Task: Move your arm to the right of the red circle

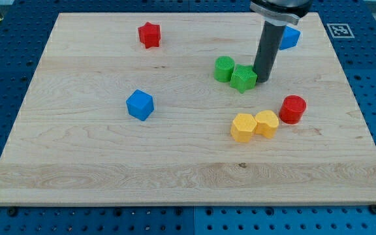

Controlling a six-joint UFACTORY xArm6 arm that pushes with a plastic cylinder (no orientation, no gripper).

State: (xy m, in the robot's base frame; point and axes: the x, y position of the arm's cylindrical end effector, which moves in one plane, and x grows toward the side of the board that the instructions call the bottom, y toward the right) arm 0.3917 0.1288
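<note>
The red circle [293,109] lies on the wooden board [109,156] at the view's right of centre. My tip [262,80] rests on the board above and to the left of the red circle, apart from it. The tip stands right next to the green star [243,78], on its right side. A green circle [224,68] touches the star on its left.
A yellow hexagon [243,127] and a yellow heart-like block [266,123] lie together left of the red circle. A blue cube [140,105] is at centre left, a red star [149,34] at top left, and a blue block [289,37] partly behind the rod.
</note>
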